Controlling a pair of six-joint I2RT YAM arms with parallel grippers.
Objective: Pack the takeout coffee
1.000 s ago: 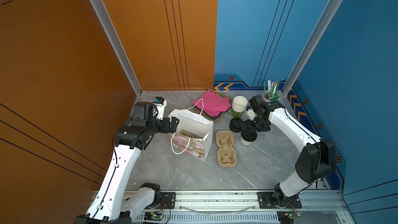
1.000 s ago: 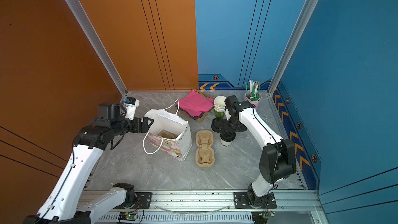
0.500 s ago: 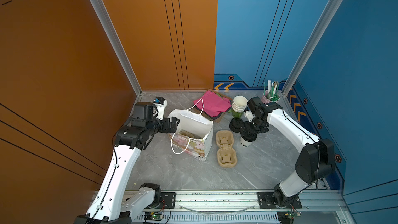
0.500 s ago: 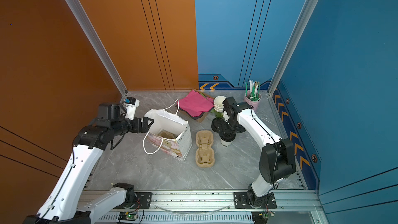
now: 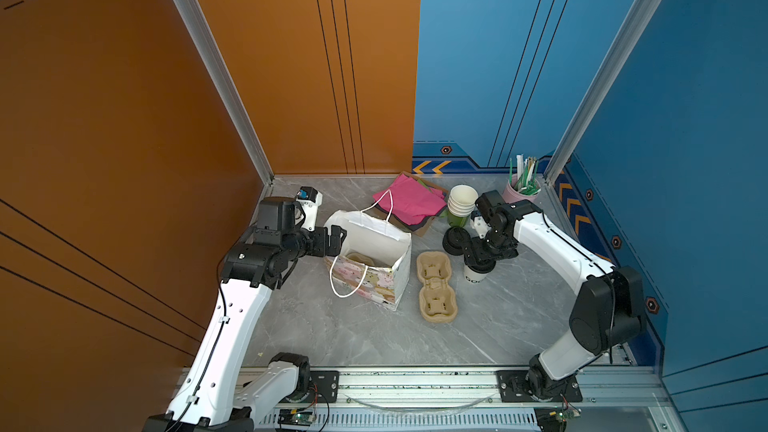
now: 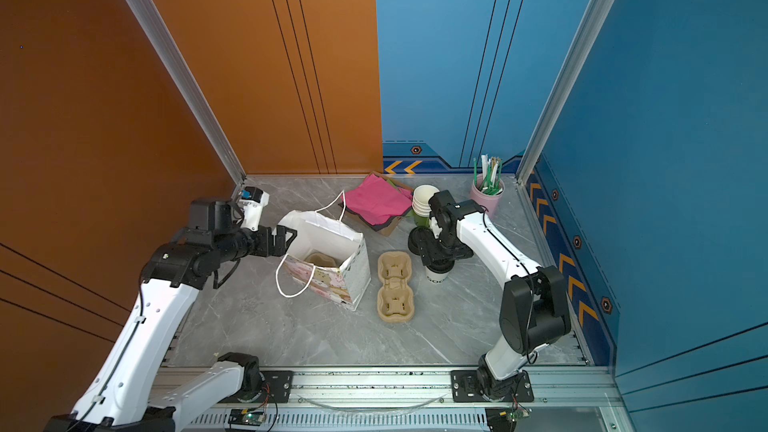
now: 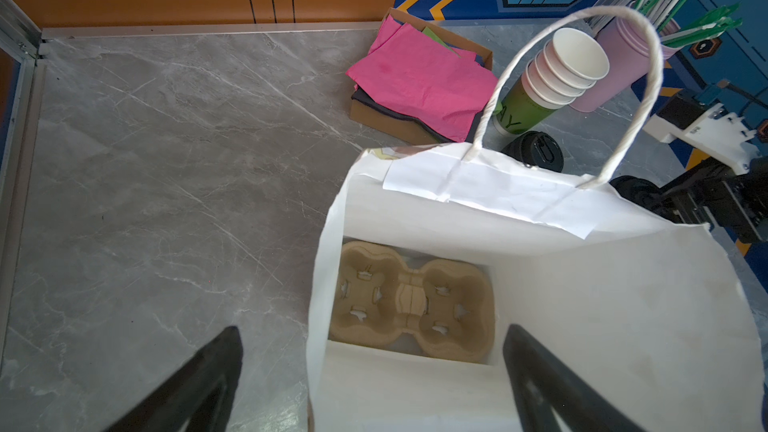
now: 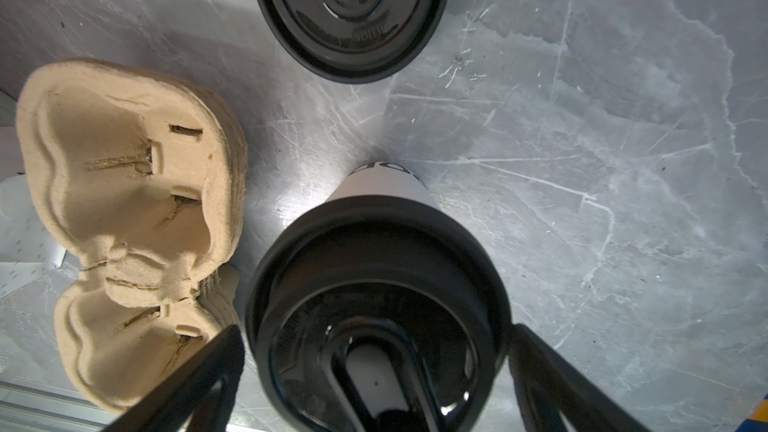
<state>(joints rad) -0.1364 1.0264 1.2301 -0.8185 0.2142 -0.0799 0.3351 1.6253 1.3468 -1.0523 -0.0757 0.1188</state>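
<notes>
Lettering on takeout coffee (image 8: 382, 184) reads only partly; right tool (image 8: 374, 328) spread astride it, left tool (image 7: 372, 328) spread at bag (image 7: 623, 305) rim.

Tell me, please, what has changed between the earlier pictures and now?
The right claw came down over the takeout coffee. Its open jaws now stand on both sides of the black lid, not yet closed. Nothing was gripped or released. The left claw, open at the edge of the paper bag, and the cup itself stayed in place.
</notes>
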